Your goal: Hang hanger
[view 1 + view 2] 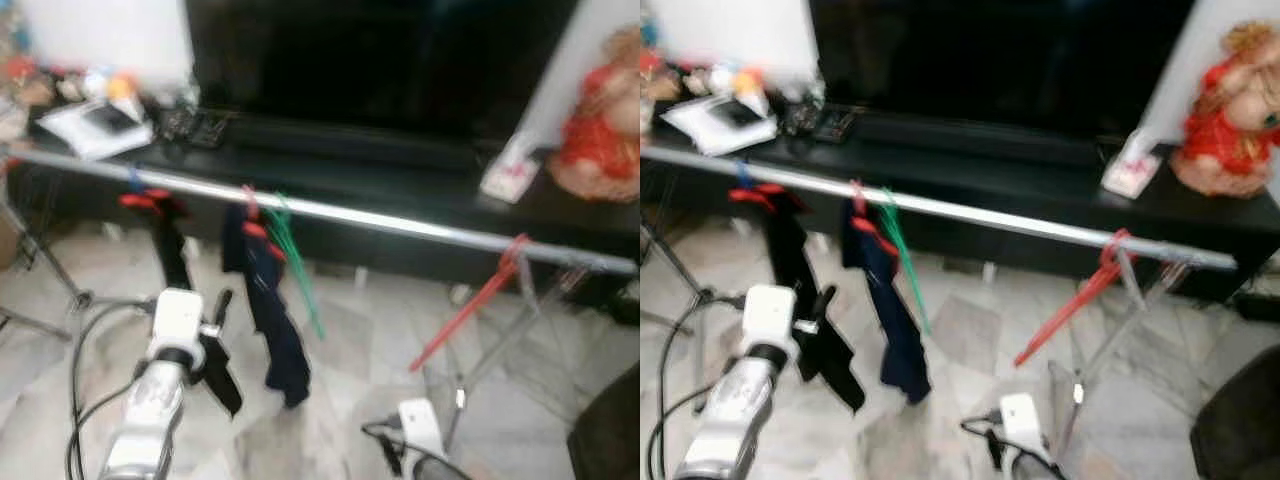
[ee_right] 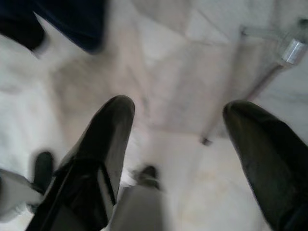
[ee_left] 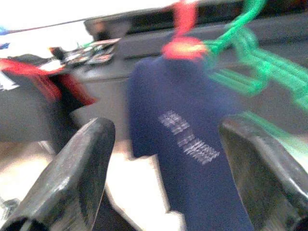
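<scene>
1. Where the left arm rises in the foreground, the left tool (image 3: 163, 159) has its two black fingers (image 3: 72, 178) spread wide with nothing between them; it points at a navy garment (image 1: 275, 320).
2. Low in the head views, the right tool (image 2: 187, 159) points down at the pale tiled floor (image 2: 178, 86), its fingers likewise wide apart and empty.
3. Beyond the left tool, a silver rail (image 1: 400, 222) runs across the scene.
4. On that rail, the navy garment hangs from a red hanger (image 1: 255, 225), with a green hanger (image 1: 295, 260) just beside it.
5. Further to the left hangs a black garment (image 1: 170, 250), on a blue hanger.
6. Near the rail's right end, another red hanger (image 1: 470, 310) hangs tilted, bare.
7. Behind the rail stands a dark desk (image 1: 400, 165) carrying papers (image 1: 95, 125) and a red-dressed doll (image 1: 600, 120).
</scene>
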Tool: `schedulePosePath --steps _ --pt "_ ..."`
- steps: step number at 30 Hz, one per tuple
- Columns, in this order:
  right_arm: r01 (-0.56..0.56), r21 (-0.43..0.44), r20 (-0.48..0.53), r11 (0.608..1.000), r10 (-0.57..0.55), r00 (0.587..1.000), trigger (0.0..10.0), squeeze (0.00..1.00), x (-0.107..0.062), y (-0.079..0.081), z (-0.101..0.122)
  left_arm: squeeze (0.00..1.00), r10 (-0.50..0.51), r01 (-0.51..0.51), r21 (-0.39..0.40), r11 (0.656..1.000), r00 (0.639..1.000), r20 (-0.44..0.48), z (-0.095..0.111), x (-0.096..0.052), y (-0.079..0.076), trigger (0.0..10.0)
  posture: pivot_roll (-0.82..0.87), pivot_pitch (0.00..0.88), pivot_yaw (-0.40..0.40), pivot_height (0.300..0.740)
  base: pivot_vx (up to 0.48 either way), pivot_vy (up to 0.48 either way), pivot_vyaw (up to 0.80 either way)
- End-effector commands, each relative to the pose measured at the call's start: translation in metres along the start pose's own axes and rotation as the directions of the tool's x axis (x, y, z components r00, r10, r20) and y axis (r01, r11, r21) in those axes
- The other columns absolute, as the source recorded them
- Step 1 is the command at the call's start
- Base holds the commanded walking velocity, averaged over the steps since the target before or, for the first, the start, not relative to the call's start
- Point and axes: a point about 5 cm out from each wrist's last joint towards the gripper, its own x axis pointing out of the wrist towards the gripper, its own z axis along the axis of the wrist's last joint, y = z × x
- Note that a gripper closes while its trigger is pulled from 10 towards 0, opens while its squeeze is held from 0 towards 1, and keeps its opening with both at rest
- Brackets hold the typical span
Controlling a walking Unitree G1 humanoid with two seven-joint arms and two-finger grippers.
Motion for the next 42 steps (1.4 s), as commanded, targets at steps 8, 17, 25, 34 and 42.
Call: schedulePosePath --steps 8,17,25,34,42 --pt "-0.004 -0.002 0.028 1.0 0.004 1.0 10.0 0.0 0.002 0.002 0.012 0.0 0.006 -0.006 0.018 1.0 1.0 -0.008 -0.002 -0.005 0.01 10.0 -0.03 0.042 -0.043 0.74 0.365 0.0 0.0" --pt "-0.005 -0.001 0.028 1.0 0.005 1.0 10.0 0.0 0.002 0.002 0.012 0.0 -0.029 0.03 0.021 0.999 0.997 -0.067 -0.008 -0.007 0.007 10.0 -0.03 0.042 -0.042 0.74 0.118 0.0 0.0" --pt "-0.006 -0.001 0.028 1.0 0.006 1.0 10.0 0.0 0.002 0.002 0.012 0.0 -0.043 0.039 -0.036 0.999 0.989 -0.14 -0.015 -0.007 0.005 10.0 -0.02 0.041 -0.04 0.74 0.0 0.0 0.0" --pt "-0.008 -0.002 0.029 1.0 0.008 1.0 10.0 0.0 0.002 0.002 0.012 0.0 -0.113 0.11 -0.028 0.994 0.975 -0.19 0.001 0.0 0.003 10.0 -0.03 0.034 -0.037 0.74 0.0 0.0 0.0" --pt "-0.015 -0.003 0.025 1.0 0.015 1.0 10.0 0.0 0.002 0.003 0.011 0.0 -0.057 0.067 0.017 0.998 0.937 -0.345 0.003 -0.003 0.012 10.0 -0.02 0.023 -0.035 0.74 0.0 0.0 0.0"
